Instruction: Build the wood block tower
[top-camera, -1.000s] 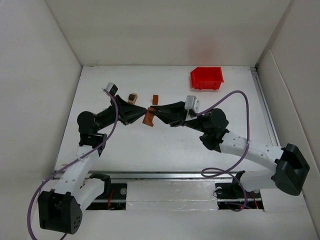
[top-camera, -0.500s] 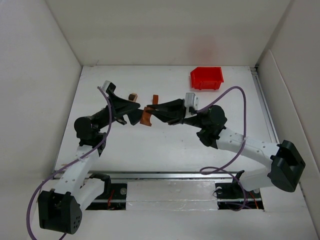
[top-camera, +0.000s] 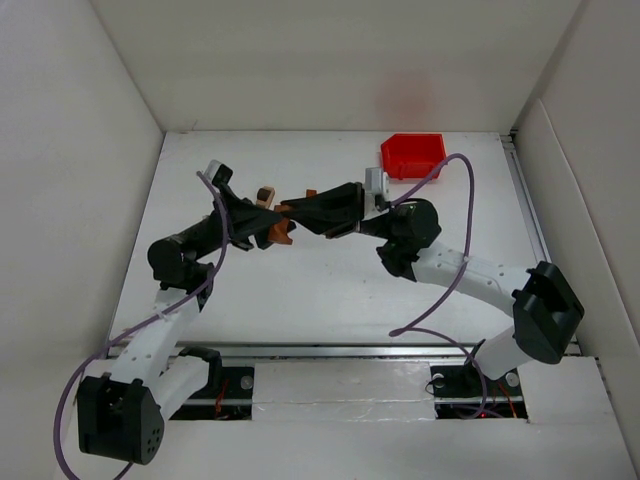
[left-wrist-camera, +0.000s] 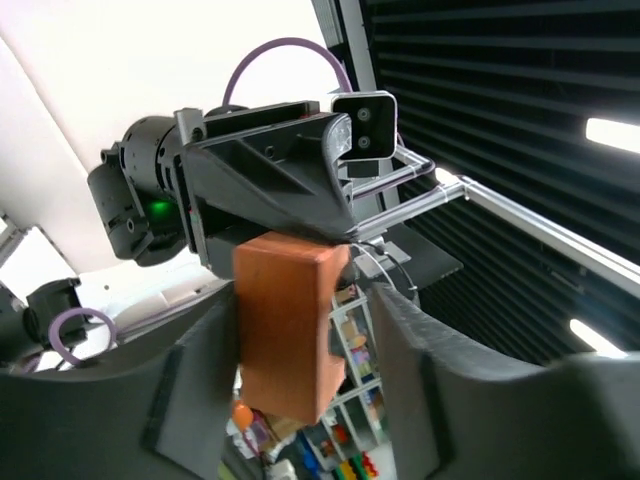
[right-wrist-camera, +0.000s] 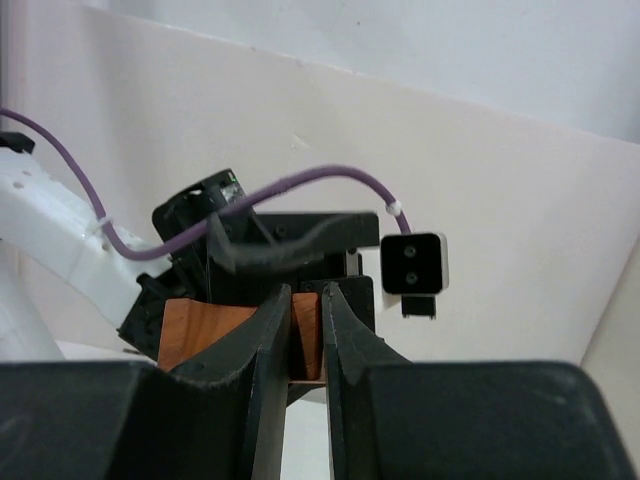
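The right gripper (right-wrist-camera: 306, 296) is closed on the reddish block (left-wrist-camera: 288, 330), held in the air above the middle of the table (top-camera: 330, 300), and the left gripper (top-camera: 264, 228) stands half open around it, so a too early release may drop it.

At frame centre the wood block (top-camera: 284, 236) sits between the left pincer (top-camera: 270, 226) on its left and the right pincer (top-camera: 284, 212) on its right, with the bin (top-camera: 412, 157) at upper right on the counter (top-camera: 330, 290).
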